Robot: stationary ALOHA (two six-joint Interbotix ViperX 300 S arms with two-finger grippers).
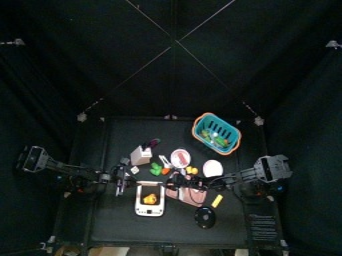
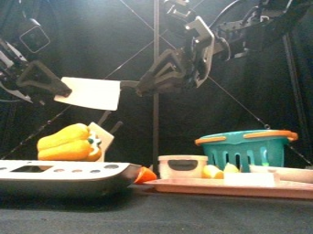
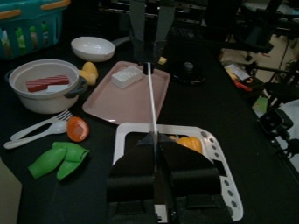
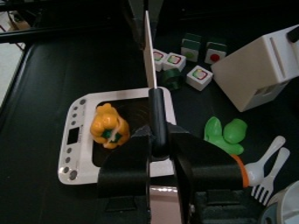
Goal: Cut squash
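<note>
The squash [image 4: 107,122], an orange-yellow lump, lies whole on a white toy cooktop; the front view shows it [image 2: 70,143] on that cooktop [image 2: 61,172]. My right gripper [image 4: 152,133] is shut on the black handle of a white-bladed knife [image 2: 91,93], which hangs level above the squash without touching it. In the left wrist view the blade [image 3: 152,96] runs edge-on straight ahead of my left gripper [image 3: 153,142]. Its jaws stand a narrow slit apart at the blade's tip, with the squash [image 3: 184,142] just beside them.
A pink tray [image 3: 117,109] with a white block [image 3: 126,76] lies past the cooktop. Around it are a pot [image 3: 45,83], a white bowl [image 3: 93,45], a green lump [image 3: 59,159] and a fork [image 3: 35,131]. The teal basket [image 2: 248,146] stands at the right, a white knife block [image 4: 260,63] at the back.
</note>
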